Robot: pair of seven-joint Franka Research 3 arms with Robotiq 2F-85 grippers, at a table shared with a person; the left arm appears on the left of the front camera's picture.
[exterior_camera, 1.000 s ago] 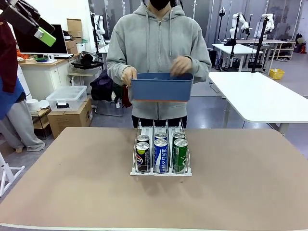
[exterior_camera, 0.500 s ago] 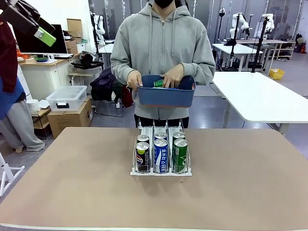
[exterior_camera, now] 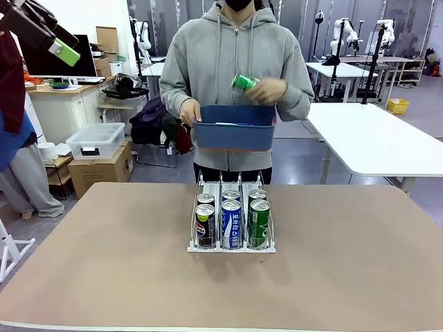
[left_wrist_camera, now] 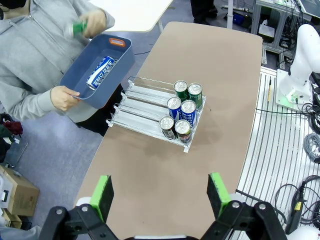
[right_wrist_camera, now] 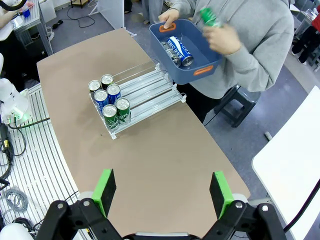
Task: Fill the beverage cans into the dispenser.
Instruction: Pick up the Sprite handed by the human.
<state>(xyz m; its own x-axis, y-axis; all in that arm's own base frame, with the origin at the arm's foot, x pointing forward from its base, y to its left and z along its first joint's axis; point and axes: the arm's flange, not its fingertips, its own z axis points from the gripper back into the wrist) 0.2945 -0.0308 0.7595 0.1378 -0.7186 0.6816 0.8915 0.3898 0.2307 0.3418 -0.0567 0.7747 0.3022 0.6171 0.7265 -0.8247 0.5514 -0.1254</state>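
— Why are your arms parked?
— Your left end effector (left_wrist_camera: 160, 194) and right end effector (right_wrist_camera: 162, 192) gape empty, high over the surface (exterior_camera: 104, 263), probably giving the person room.
— And the cans (exterior_camera: 232, 216)?
— Six sit at the dispenser (exterior_camera: 232, 249) front; a hand (exterior_camera: 268, 90) lifts a green can (exterior_camera: 243, 81) above the bin (exterior_camera: 232, 135), likely to load it.

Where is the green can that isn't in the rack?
Front view: the green can is in the person's hand, above the right end of the blue bin.

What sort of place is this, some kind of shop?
Probably a robotics lab or workshop, not a shop: the green-padded left gripper hangs over a work table, cables sprawl on the ribbed metal base beside it, and a cardboard box sits behind.
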